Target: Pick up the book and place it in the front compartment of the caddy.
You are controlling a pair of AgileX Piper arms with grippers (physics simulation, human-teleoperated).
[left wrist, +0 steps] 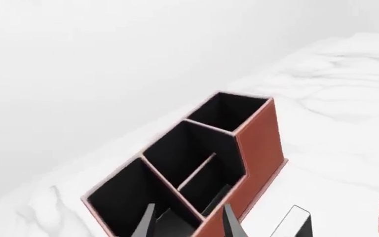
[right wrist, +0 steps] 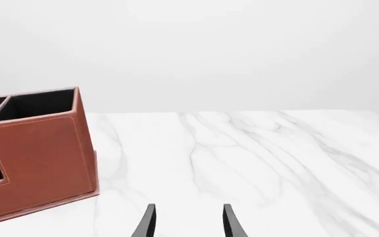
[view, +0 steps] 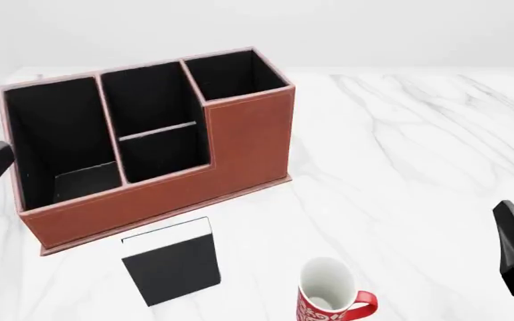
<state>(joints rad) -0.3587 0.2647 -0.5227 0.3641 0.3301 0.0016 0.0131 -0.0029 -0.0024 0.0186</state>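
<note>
Book (view: 171, 262) upright, white edge up; both grippers (left wrist: 188, 222) (right wrist: 187, 221) apart, empty.

- Reddish-brown leather-look caddy (view: 248, 144), pale stitching tracing the edges, black lining in every cell.
- Upright black book (view: 172, 264), white page edge along the top.
- Red mug (view: 328, 301) with a white pattern on the outside, white inside, red handle.
- White marble table (view: 417, 147), faint grey veins running across it.
- Black fingers on the left gripper (left wrist: 188, 222), seen in the left wrist view.
- Same black on the right gripper (right wrist: 188, 222).
- Plain pale grey-white backdrop behind the table.
</note>
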